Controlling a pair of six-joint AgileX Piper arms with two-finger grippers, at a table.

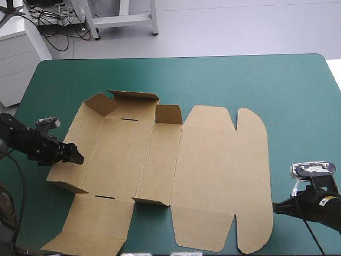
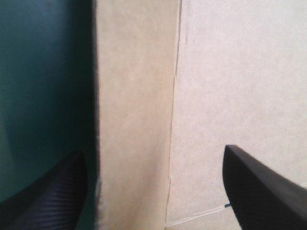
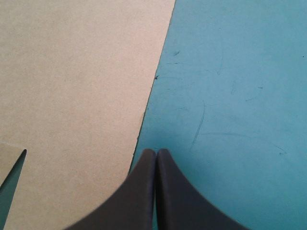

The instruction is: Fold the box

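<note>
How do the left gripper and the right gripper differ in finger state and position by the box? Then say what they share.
The left gripper is open, fingers apart; the right gripper is shut, fingers meeting in a point. The left gripper straddles the box's left edge; the right gripper sits just beside its right edge, over the teal-green cover. Shared: neither holds the box.
</note>
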